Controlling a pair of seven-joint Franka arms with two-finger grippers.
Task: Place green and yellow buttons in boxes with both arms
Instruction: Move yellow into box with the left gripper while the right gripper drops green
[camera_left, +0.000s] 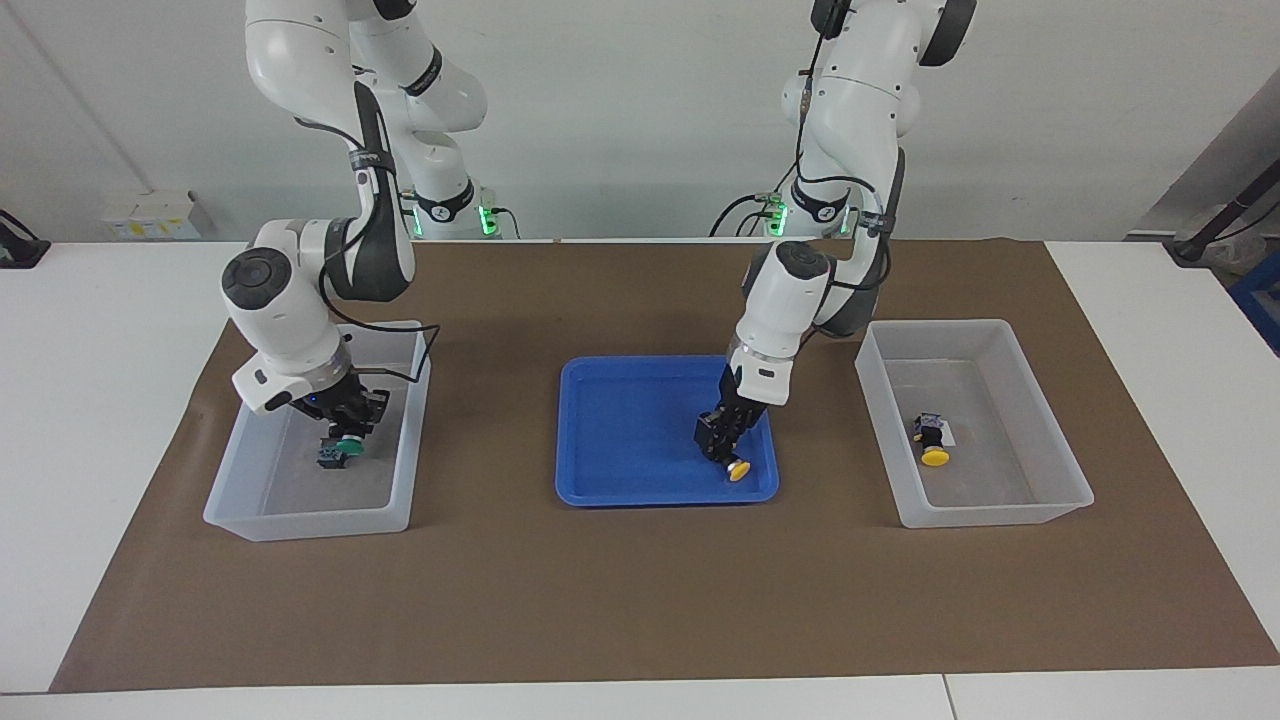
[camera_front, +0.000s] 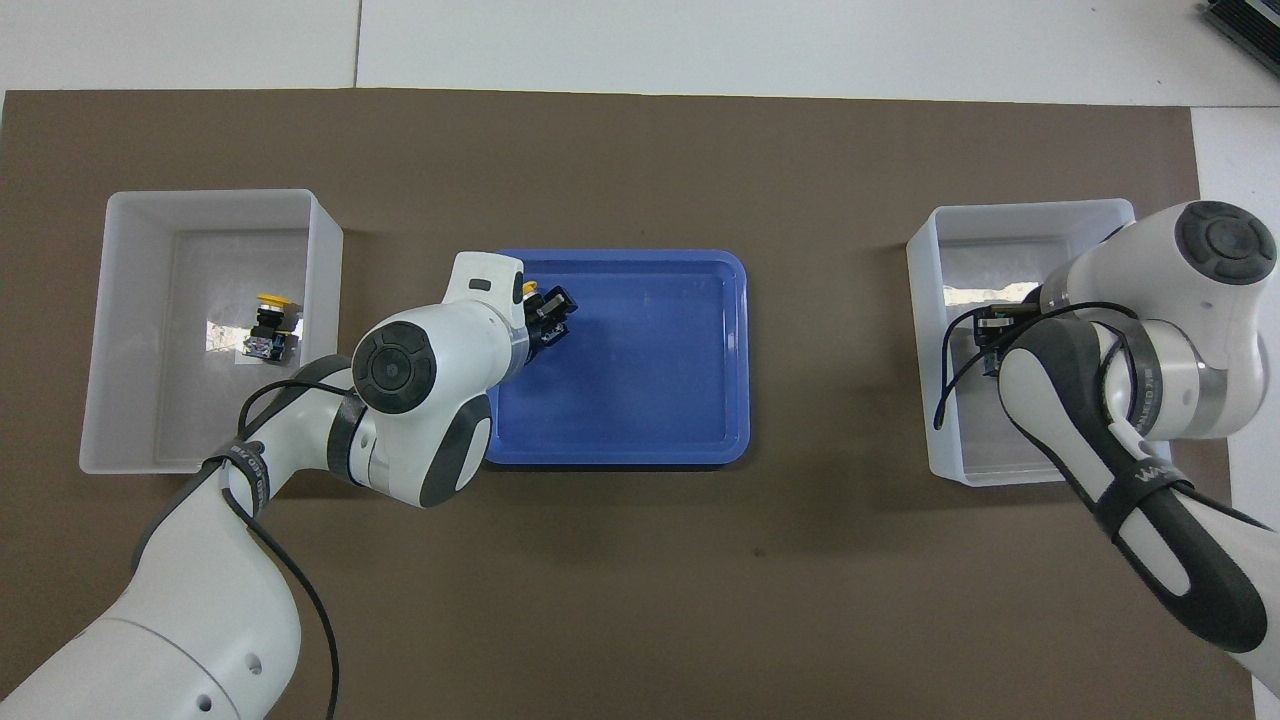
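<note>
**Two grips, both partly hidden**

Overhead view: the right arm's own wrist covers the right gripper (camera_left: 345, 432) and its load. The left arm's wrist hides most of the left gripper (camera_left: 722, 448), so only a sliver of yellow cap shows beside it. Go by the facing view.

- Right gripper: low inside the box (camera_left: 300, 525) at the right arm's end, fingertips closed and pinching the green button (camera_left: 349, 446). The cap shows just under the fingers.
- A dark blocky body (camera_left: 329, 459) sits on the box floor, touching or just beside that cap. Can't tell if it's a second button.
- Left gripper: down in the blue tray (camera_left: 620, 430), at the corner toward the left arm's end and farther from the robots. It's clamped on the black body of the yellow button (camera_left: 738, 470), cap sticking out below the fingers. Can't tell if the button is off the tray floor.
- Second yellow button (camera_left: 932, 440): lies alone in the other box (camera_left: 1000, 520), at the left arm's end.
</note>
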